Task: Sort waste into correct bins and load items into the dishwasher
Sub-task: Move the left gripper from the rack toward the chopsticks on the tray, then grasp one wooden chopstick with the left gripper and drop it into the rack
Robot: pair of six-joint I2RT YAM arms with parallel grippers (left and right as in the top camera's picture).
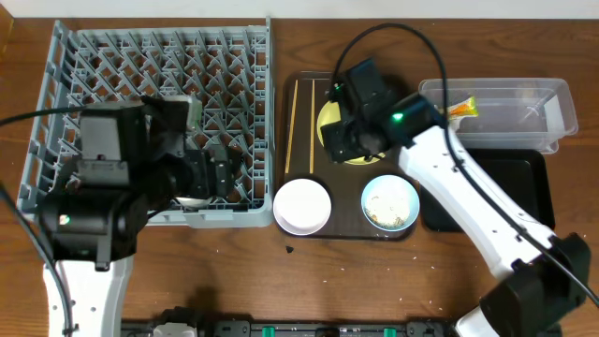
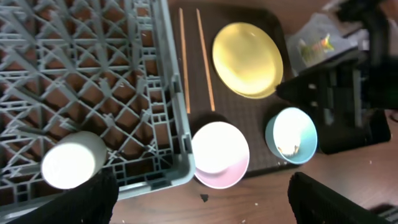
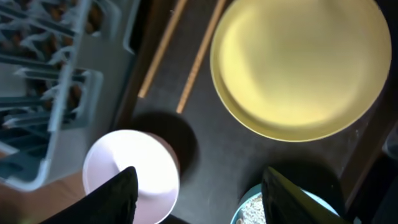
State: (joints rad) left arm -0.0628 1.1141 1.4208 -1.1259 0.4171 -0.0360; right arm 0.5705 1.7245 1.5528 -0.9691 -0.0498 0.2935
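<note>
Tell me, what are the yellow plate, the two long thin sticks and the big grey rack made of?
Yellow plate: probably plastic or melamine, going by its even colour and soft satin sheen, though glazed ceramic can't be ruled out. Chopsticks: look like wood or bamboo, pale brown and matte. Dish rack: moulded plastic, matte grey, with thin pegs and ribs that look formed in one piece.

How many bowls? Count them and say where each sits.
2. The white bowl sits at the brown tray's near-left corner, beside the rack; the light blue bowl sits at its near-right corner. The left arm hides part of the rack, so another may be hidden.
</note>
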